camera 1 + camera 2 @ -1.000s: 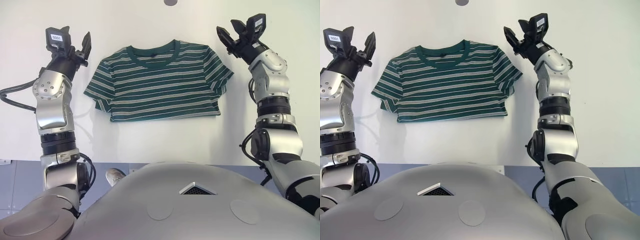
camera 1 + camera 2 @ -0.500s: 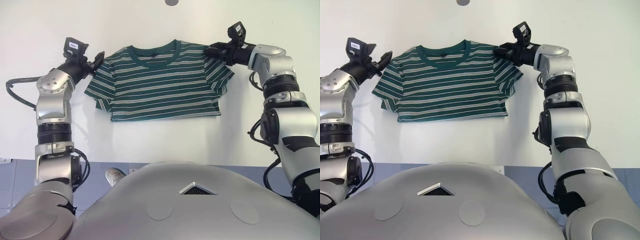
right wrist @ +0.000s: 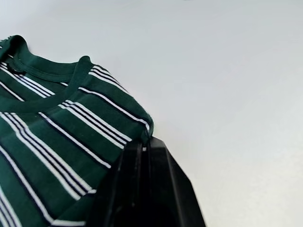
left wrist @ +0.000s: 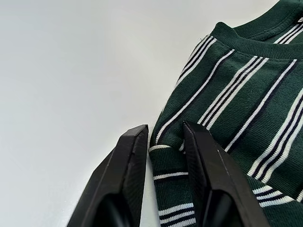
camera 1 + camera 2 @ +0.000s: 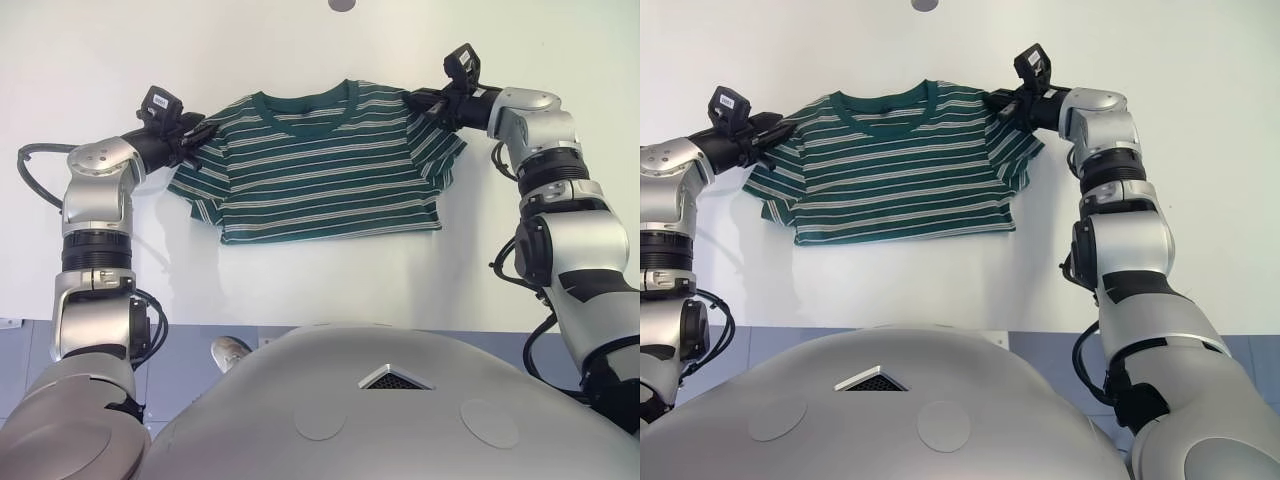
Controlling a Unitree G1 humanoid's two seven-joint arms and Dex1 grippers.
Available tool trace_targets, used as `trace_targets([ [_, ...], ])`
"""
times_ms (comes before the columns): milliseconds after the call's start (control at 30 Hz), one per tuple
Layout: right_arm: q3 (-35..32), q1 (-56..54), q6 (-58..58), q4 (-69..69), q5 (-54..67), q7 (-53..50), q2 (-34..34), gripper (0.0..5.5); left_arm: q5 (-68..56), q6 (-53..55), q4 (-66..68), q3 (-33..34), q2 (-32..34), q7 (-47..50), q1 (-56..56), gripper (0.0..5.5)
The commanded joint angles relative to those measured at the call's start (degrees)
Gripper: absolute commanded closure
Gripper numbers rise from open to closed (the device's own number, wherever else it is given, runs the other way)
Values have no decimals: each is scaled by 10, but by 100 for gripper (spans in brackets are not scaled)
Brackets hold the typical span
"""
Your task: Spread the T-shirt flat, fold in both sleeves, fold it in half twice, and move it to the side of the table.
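This is looking like a robotics lab or test room rather than a home. A wide, plain white matte tabletop (image 5: pixel 300 290) is spreading across the scene from left to right under even light, with a small dark grey round disc (image 5: pixel 341 4) sitting at its far edge. Past the near edge, smooth grey-blue floor panels (image 5: pixel 40 365) with thin straight seams are showing at left and right, suggesting an institutional workspace.

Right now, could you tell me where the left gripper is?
The left gripper is on the left of the left eye view, at the left shoulder edge of the T-shirt, open astride that edge on the white table.
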Motion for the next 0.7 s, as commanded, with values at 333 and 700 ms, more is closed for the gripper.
trace_targets([
  [333, -10, 26, -15, -149, 6, 11, -38, 550, -96, 66, -141, 68, -4, 6, 12, 549],
  [700, -205, 78, 211, -599, 292, 37, -155, 550, -415, 168, -435, 305, 11, 55, 37, 549],
])
